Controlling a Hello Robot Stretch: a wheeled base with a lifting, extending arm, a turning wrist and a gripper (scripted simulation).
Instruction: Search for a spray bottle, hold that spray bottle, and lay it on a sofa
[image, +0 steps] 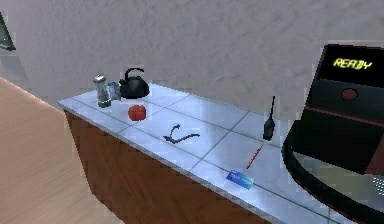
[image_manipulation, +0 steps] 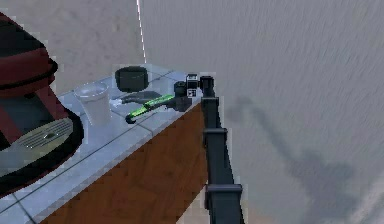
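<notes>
claw (image_manipulation: 182, 96) at counter (image_manipulation: 100, 150) edge; unclear whether it holds anything

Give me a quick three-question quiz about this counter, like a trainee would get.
1. True or false: the kettle stands on the counter.
2. What colour is the round thing by the kettle? A green, B red, C yellow.
3. Fill in: the long thing near the cup is mostly ____.
Key: 1 true; 2 B; 3 green.
</notes>
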